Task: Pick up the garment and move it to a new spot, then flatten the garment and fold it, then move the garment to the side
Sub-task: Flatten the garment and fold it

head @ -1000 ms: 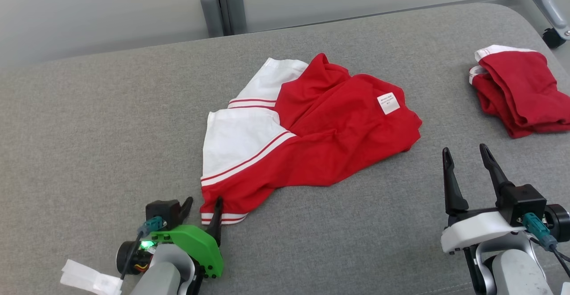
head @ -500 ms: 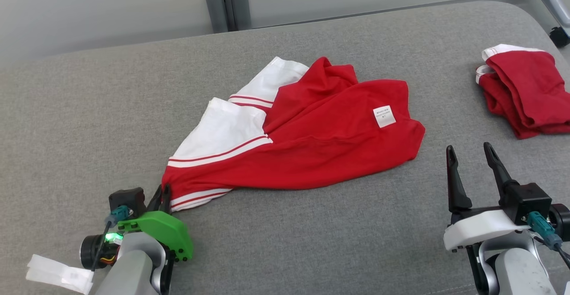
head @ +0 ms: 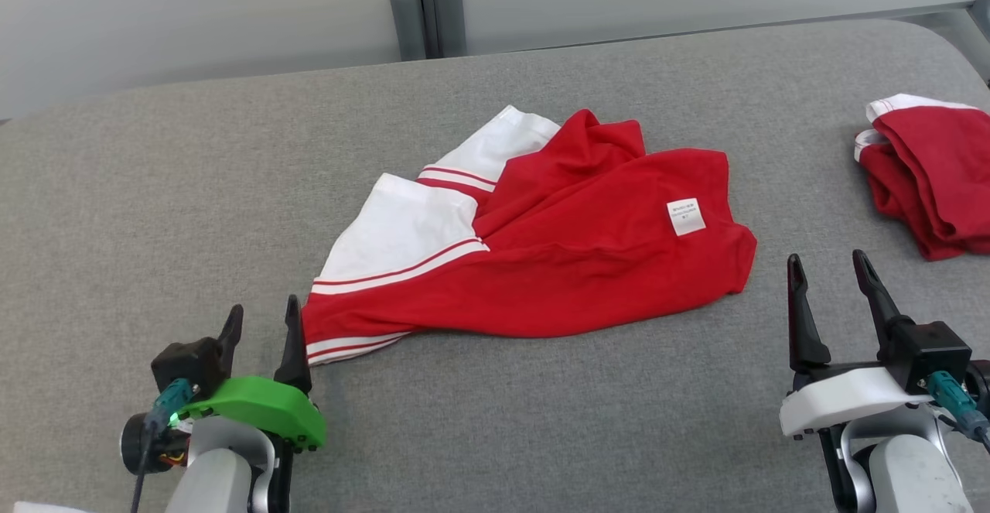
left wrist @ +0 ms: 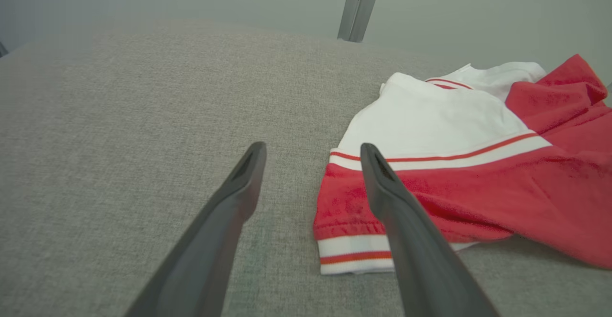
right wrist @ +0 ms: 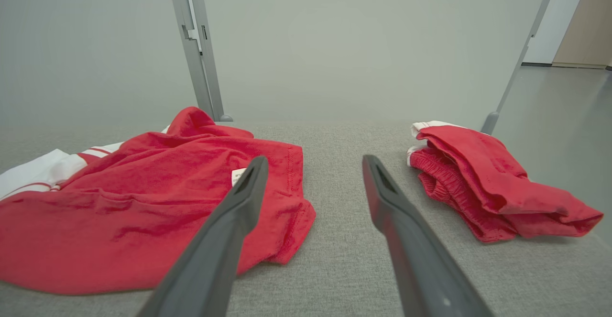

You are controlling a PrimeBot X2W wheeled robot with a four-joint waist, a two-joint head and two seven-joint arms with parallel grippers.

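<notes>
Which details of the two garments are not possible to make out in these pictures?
- Head view: print on the white label is too small to read.
- Head view: the right edge cuts off the second red garment.
- Left wrist view: one finger of the left gripper covers part of the red and white garment's striped hem.

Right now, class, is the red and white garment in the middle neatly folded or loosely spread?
Loosely spread, not folded: the garment lies rumpled on the grey table, red cloth bunched at its far edge, white label showing.
</notes>
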